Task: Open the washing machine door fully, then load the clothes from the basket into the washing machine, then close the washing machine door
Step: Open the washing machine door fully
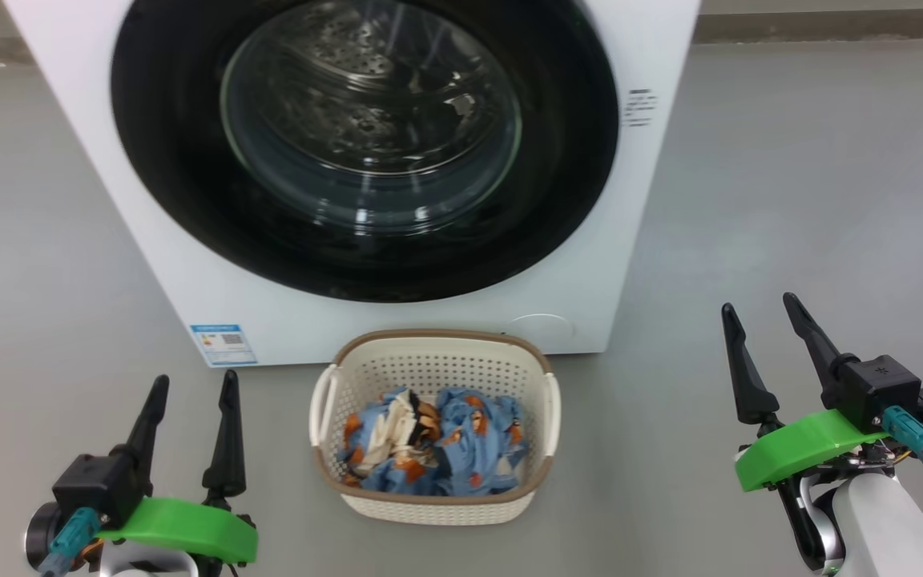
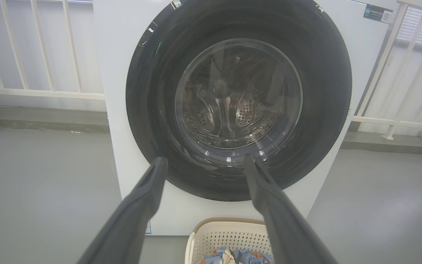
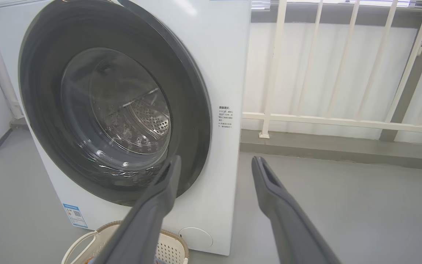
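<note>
door: the washing machine door (image 1: 365, 136) sits shut, flush on the front of the washing machine (image 1: 181, 264); the first step is not yet begun.
left gripper: the left gripper (image 1: 195, 378) hangs low at your left, jaws spread wide with nothing in them, well apart from the door.
right gripper: the right gripper (image 1: 758, 303) is likewise wide open and empty, out past the machine's right side.
basket: the basket (image 1: 429, 361) stands on the floor (image 1: 790, 200) just in front of the machine's base, below the door's lower rim and between your two grippers.
clothes: the clothes (image 1: 437, 441) lie bunched in the basket's bottom, the pieces folded into one another.
risk, finding the pull: you cannot make out a handle or catch on the glossy black rim. hook the wrong edge and a finger probably skates off, or you haul against the hinge.
risk, glass: a slipping finger could strike the bulging clear bowl.
risk, swing: with the basket this close, an arm following the door's arc may knock it aside.
risk, loading: one pinch may lift the whole tangle, drop a piece on the floor, or drag the light basket up with it.
risk, closing: cloth left trailing across the opening would likely stop the door latching.
</note>
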